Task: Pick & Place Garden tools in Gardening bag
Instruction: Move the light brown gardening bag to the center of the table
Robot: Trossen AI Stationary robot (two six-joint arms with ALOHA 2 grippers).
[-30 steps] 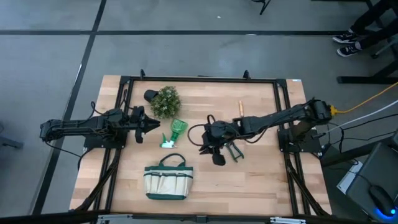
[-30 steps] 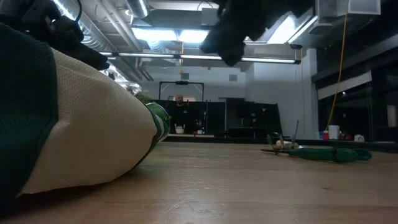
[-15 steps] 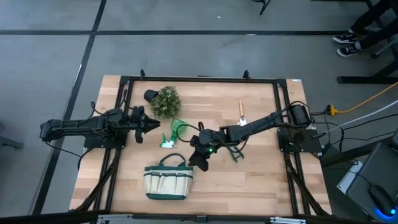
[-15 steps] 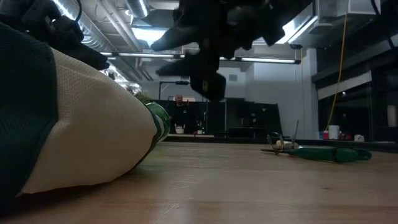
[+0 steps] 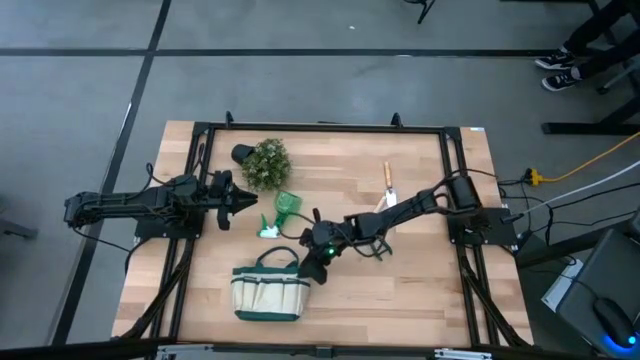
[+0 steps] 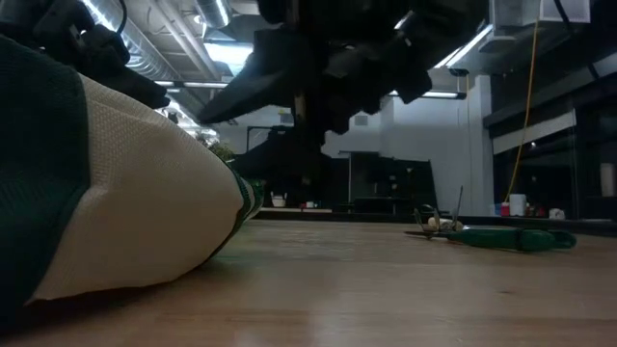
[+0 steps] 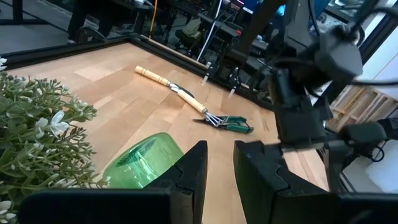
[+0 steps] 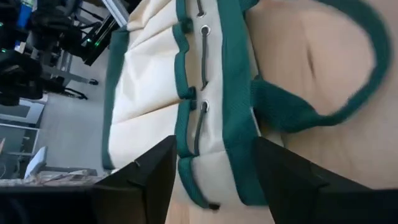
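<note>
The gardening bag (image 5: 267,287), beige canvas with green trim, lies near the table's front edge. My right gripper (image 5: 314,262) hovers open at the bag's right end, its fingers on either side of the green-trimmed rim (image 8: 214,93). On the wood beyond it lie green-handled shears (image 5: 376,244) and, farther back, a wooden-handled tool (image 5: 387,180). A green-and-white plastic piece (image 5: 283,212) lies left of centre. My left gripper (image 5: 250,200) waits beside that piece, fingers a narrow gap apart with nothing between them (image 7: 217,168). My right gripper comes at the bag's rim (image 8: 205,143) from the table's right, slanting down, one finger (image 8: 134,186) on each side of the trim. I cannot tell whether either finger touches the canvas. The bag rests on the table, its green handle (image 8: 348,74) lying slack.
A bushy green plant (image 5: 266,163) in a black pot lies on its side at the back left, close to my left gripper. A black frame (image 5: 320,128) runs around the table. Bare wood lies right of the bag. In the low view the bag (image 6: 116,212) fills the left.
My right gripper has travelled from the table's middle, beside the shears, toward the left and near edge to the bag's right end. In the low view its fingers have spread apart. The shears and the other tools lie where they were.
</note>
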